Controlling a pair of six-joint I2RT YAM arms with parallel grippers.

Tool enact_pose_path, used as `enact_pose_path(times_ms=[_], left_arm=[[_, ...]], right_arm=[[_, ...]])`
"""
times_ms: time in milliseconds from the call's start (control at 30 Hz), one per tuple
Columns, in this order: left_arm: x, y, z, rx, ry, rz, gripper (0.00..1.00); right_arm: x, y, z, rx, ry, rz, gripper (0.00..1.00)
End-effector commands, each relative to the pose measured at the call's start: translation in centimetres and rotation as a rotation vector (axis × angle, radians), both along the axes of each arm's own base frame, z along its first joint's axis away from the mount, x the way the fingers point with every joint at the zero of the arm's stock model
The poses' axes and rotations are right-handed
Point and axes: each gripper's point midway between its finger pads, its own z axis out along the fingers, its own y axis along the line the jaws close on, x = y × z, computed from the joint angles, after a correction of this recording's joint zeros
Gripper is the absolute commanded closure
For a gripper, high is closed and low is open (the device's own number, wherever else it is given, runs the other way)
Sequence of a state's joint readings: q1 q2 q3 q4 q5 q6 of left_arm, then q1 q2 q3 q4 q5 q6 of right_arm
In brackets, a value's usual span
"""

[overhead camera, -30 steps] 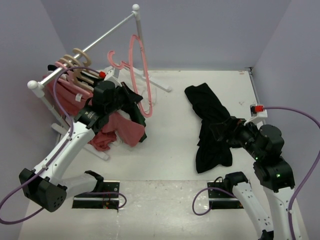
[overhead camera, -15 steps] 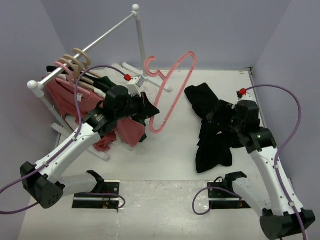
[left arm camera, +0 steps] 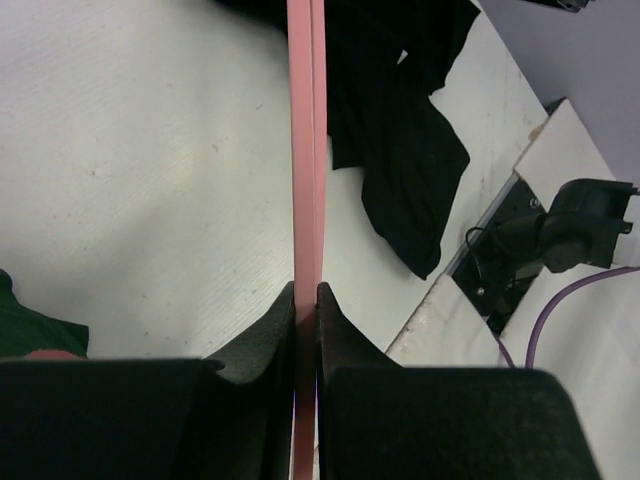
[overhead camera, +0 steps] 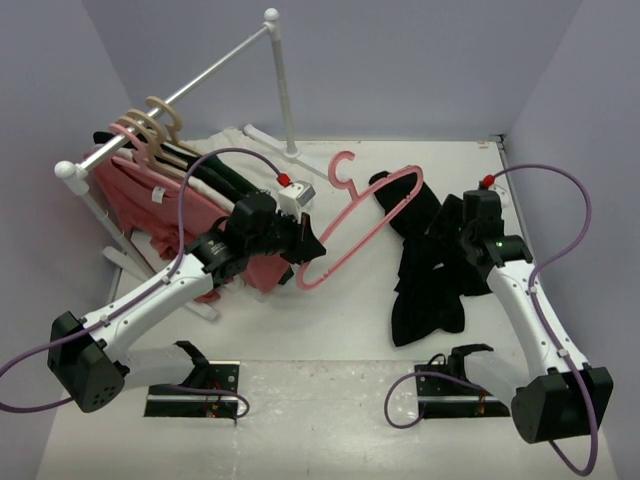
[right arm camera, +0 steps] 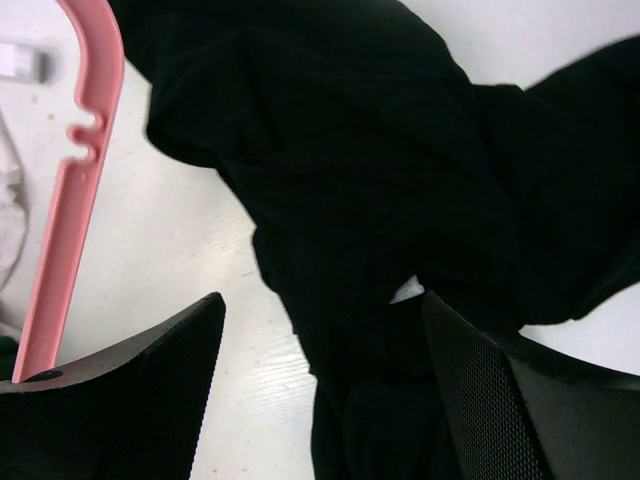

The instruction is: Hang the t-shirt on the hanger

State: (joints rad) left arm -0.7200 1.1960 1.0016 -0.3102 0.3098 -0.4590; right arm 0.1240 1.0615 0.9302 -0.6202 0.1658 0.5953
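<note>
Here, the left gripper is clamping the pink hanger while the right gripper, jaws spread, is hovering over the black t-shirt.

Pale lilac walls around a white table, white garment rack at back-left.

Far left: white clothes rack, slanted up toward the back wall. On its rail, a bunch of beige hangers, crowded at the lower end. Beneath those, salmon-pink shirts, with a dark garment hung just beside. Underneath everything, a white worktop, boxed in by lavender walls.
</note>
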Motion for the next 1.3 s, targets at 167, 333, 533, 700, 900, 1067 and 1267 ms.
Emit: enact_pose_path(times_ms=[167, 333, 533, 700, 900, 1067, 1267], left_arm=[[0.3, 1.6, 2.1, 0.081, -0.155, -0.037, 1.0], [-1.1, 3.4, 1.2, 0.159, -0.173, -0.074, 1.0], [-0.8, 4.0, 0.5, 0.139, -0.244, -0.052, 1.0], [-1.3, 3.6, 0.8, 0.1, -0.262, -0.079, 1.0], [-1.3, 4.2, 1.6, 0.059, -0.295, -0.048, 1.0], [-1.2, 4.4, 2.4, 0.019, -0.291, -0.048, 1.0], [-1.3, 4.7, 2.6, -0.004, -0.294, -0.051, 1.0]], right_arm=[[-0.8, -1.4, -2.9, 0.071, -0.003, -0.1, 0.21], [-1.6, 0.9, -4.8, 0.176, 0.006, -0.029, 0.27], [-2.0, 2.8, -7.5, 0.246, 0.066, 0.031, 0.33], [-1.8, 1.9, -7.4, 0.19, 0.072, 0.008, 0.36], [-1.9, 1.7, -7.4, 0.154, 0.077, 0.002, 0.5], [-2.0, 2.0, -6.7, 0.086, 0.081, 0.001, 0.48], [-1.2, 2.4, -7.4, 0.06, 0.107, -0.001, 0.47]])
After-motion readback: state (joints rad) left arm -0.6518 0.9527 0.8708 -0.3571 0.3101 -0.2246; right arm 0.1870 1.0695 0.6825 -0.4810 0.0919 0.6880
